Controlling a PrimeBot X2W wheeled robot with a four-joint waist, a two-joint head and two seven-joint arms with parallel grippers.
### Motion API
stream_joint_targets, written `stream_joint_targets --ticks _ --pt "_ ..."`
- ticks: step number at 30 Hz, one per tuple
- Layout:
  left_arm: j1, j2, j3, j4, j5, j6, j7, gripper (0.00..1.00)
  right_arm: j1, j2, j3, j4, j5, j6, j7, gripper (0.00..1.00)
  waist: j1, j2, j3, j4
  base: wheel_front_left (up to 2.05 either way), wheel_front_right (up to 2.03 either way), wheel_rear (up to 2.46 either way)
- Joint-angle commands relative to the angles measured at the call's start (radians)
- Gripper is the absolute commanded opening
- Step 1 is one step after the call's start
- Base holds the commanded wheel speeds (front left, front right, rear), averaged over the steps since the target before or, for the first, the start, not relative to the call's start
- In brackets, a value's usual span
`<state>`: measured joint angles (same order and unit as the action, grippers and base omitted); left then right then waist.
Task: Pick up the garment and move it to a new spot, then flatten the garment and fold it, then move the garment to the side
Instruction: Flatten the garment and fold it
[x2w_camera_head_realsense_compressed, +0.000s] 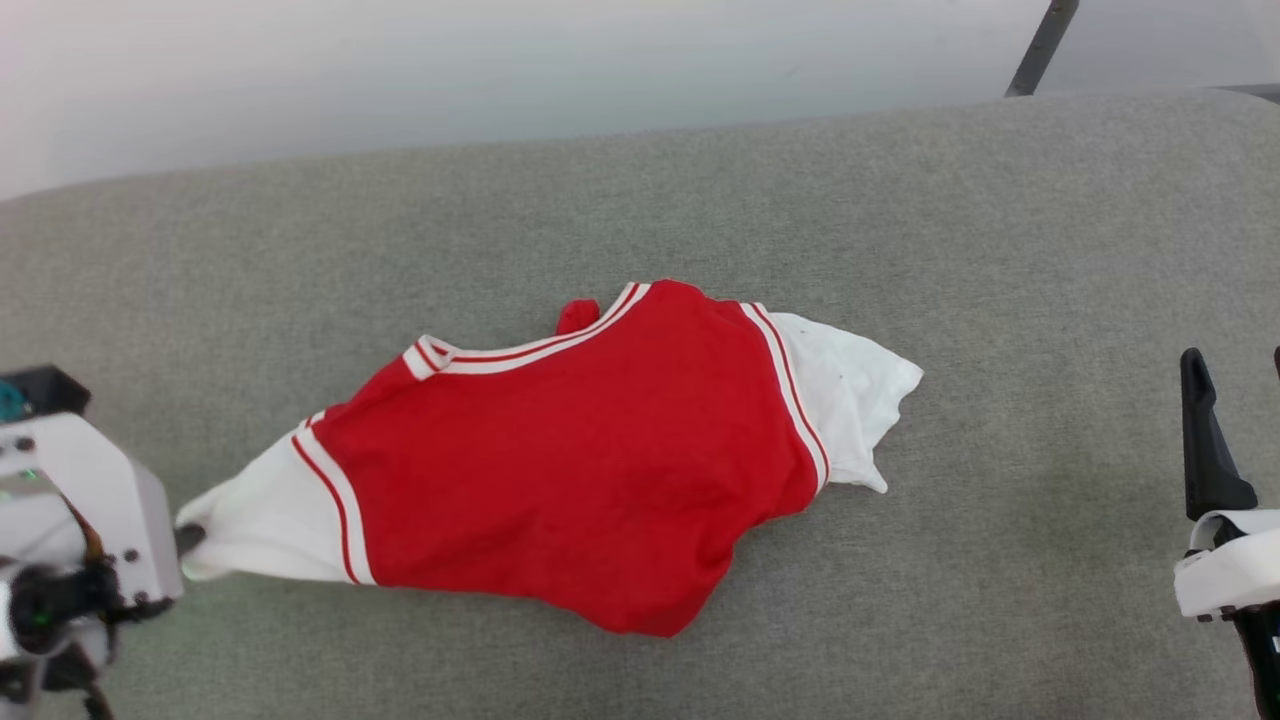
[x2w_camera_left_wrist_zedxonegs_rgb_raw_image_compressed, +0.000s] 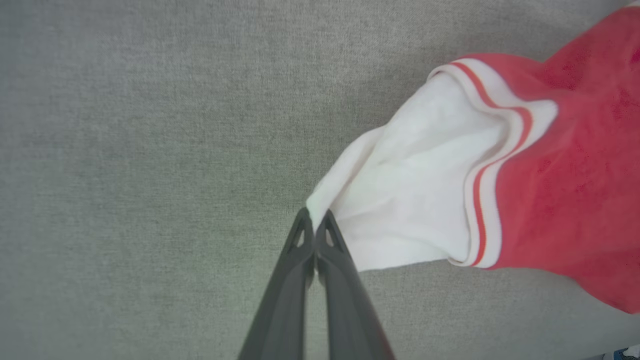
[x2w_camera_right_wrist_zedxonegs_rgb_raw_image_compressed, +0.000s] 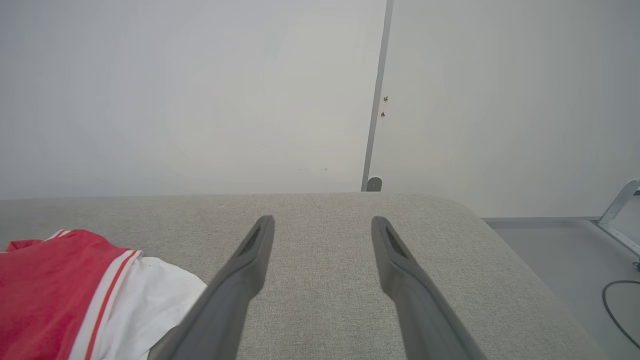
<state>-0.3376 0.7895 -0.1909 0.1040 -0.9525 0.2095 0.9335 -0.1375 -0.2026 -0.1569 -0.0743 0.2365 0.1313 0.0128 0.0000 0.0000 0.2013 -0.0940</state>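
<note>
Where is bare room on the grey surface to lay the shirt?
Wide bare patch between the shirt and the right gripper; another behind the shirt, up to the far edge of the surface. Crowded at the left, where the left gripper pinches the white sleeve.

One garment (x2w_camera_head_realsense_compressed: 580, 480), red, on one grey table (x2w_camera_head_realsense_compressed: 700, 200). Two white sleeves (x2w_camera_head_realsense_compressed: 850, 400), one at each end. Three bands of striped trim (x2w_camera_head_realsense_compressed: 790, 390) in the head view: one at each sleeve seam, one at the collar. Two grippers, left gripper (x2w_camera_left_wrist_zedxonegs_rgb_raw_image_compressed: 315, 214) and right gripper (x2w_camera_right_wrist_zedxonegs_rgb_raw_image_compressed: 322, 221), two dark jaws apiece, four in all. One thin wall strip (x2w_camera_right_wrist_zedxonegs_rgb_raw_image_compressed: 376, 100). One cable (x2w_camera_right_wrist_zedxonegs_rgb_raw_image_compressed: 604, 300) on the floor.
</note>
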Motion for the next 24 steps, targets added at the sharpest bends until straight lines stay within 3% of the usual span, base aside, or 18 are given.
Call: stream_joint_targets --ticks 1,4,7,8,9,18,24 --pt "0.015 -0.022 -0.007 0.029 -0.001 -0.009 -0.015 0.0 -0.006 0.004 0.006 0.002 0.004 -0.001 -0.004 1.0 0.0 0.0 0.005 -0.007 0.0 0.0 0.0" --pt "0.011 -0.048 -0.019 0.076 0.002 -0.019 -0.04 0.0 -0.012 0.006 0.01 0.006 0.007 -0.001 -0.006 1.0 0.0 0.0 0.01 -0.011 0.0 0.0 0.0" --pt "-0.003 -0.078 -0.023 0.126 -0.004 -0.027 -0.062 0.3 -0.014 0.007 0.014 0.01 0.009 -0.001 -0.009 1.0 0.0 0.0 0.012 -0.013 0.0 0.0 0.0" --pt "-0.01 -0.08 -0.024 0.137 0.0 -0.031 -0.07 0.76 -0.013 0.008 0.015 0.011 0.008 -0.001 -0.01 1.0 0.0 0.0 0.012 -0.014 0.0 0.0 0.0" --pt "-0.015 -0.087 -0.021 0.149 0.0 -0.031 -0.08 1.0 -0.014 0.008 0.015 0.012 0.008 -0.001 -0.01 1.0 0.0 0.0 0.011 -0.014 0.0 0.0 0.0" --pt "-0.016 -0.087 0.034 0.129 -0.019 -0.026 -0.155 1.0 -0.005 0.003 0.025 0.018 0.011 -0.001 -0.007 1.0 0.0 0.0 -0.021 0.001 0.0 0.0 0.0" --pt "0.05 -0.093 0.086 0.029 0.004 -0.02 -0.277 1.0 -0.001 -0.006 0.044 0.017 0.022 -0.001 0.012 1.0 0.0 0.0 -0.044 0.021 0.0 0.0 0.0"
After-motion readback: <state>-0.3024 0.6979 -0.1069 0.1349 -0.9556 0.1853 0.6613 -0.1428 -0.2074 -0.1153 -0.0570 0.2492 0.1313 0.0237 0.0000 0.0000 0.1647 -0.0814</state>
